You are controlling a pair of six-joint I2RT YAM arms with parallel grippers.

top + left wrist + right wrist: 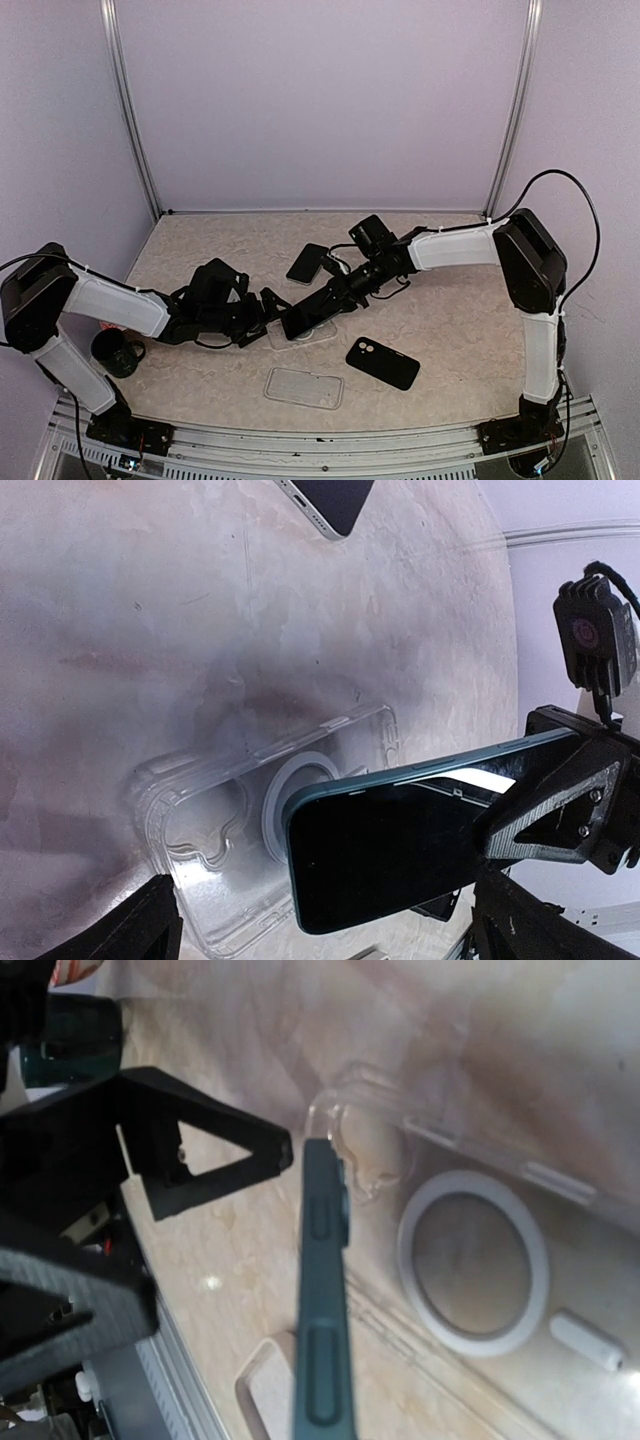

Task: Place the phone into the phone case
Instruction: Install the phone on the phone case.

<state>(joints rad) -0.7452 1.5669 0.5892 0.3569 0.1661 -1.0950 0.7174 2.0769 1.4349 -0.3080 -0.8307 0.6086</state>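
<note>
The phone (306,316) is dark teal with a black screen. My right gripper (338,292) is shut on it and holds it tilted above the clear phone case (322,336), which lies flat on the table. In the left wrist view the phone (400,850) hangs over the white ring of the case (230,810), screen toward the camera. The right wrist view shows the phone (325,1310) edge-on beside the ring of the case (470,1260). My left gripper (268,306) stands open at the case's left end, its fingers (135,930) on either side and holding nothing.
A second clear case (303,387) lies near the front edge. A black phone (382,362) case lies back up at the right. Another phone (308,263) lies behind the arms. A dark mug (118,352) stands at the left, by the left arm.
</note>
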